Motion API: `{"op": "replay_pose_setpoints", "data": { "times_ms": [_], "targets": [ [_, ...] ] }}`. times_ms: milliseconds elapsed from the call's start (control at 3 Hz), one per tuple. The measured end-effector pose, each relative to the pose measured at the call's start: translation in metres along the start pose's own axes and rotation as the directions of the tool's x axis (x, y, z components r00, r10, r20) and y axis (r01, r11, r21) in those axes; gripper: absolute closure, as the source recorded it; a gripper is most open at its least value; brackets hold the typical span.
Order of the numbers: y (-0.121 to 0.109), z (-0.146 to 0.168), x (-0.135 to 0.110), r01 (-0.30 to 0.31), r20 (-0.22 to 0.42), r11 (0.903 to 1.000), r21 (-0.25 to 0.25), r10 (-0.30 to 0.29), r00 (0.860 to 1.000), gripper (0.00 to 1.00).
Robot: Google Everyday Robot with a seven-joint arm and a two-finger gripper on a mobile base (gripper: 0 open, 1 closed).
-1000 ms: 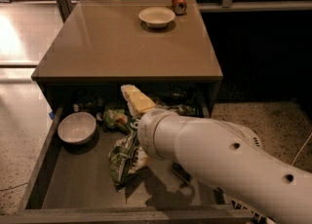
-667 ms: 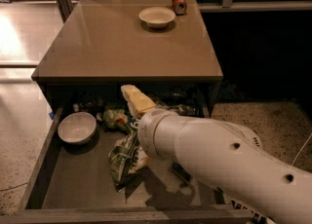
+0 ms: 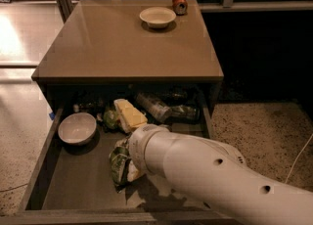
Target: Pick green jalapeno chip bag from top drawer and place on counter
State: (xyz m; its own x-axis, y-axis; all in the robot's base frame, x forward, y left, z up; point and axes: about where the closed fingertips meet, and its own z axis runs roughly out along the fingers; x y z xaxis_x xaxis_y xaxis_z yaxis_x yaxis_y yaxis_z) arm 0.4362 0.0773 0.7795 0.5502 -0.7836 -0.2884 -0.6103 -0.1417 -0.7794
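Since a second ago the white arm (image 3: 205,175) sits slightly lower in the frame, nearer the front of the top drawer (image 3: 73,187), and the pincer's yellow finger has moved down with it; the white bowl (image 3: 77,128) at the drawer's left keeps its place. The pincer (image 3: 133,160) is down at the lower centre of the frame, tucked under the arm's rounded wrist and right against the green jalapeno chip bag (image 3: 119,163); it is spread open, not pinching the bag. The bag lies crumpled on the drawer floor, just in front of the pincer's yellow finger and a paler green bag (image 3: 110,119), with a clear bottle (image 3: 157,106) further back. Judging by its creased foil, it is light, soft and slippery, and its contents crush easily, so a hard squeeze on the belly looks unwise. A better hold is probably a gathered fold or the flat sealed edge, where the foil bunches and resists sliding. The counter (image 3: 122,48) above carries a cream bowl (image 3: 157,17) and a can (image 3: 179,2) at its far edge.
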Motion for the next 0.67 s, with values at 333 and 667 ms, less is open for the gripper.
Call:
{"op": "replay_pose_setpoints", "data": {
  "times_ms": [333, 667],
  "targets": [
    [0.0, 0.0, 0.0, 0.0, 0.0, 1.0, 0.0, 0.0, 1.0, 0.0],
    [0.0, 0.0, 0.0, 0.0, 0.0, 1.0, 0.0, 0.0, 1.0, 0.16]
  ]
}}
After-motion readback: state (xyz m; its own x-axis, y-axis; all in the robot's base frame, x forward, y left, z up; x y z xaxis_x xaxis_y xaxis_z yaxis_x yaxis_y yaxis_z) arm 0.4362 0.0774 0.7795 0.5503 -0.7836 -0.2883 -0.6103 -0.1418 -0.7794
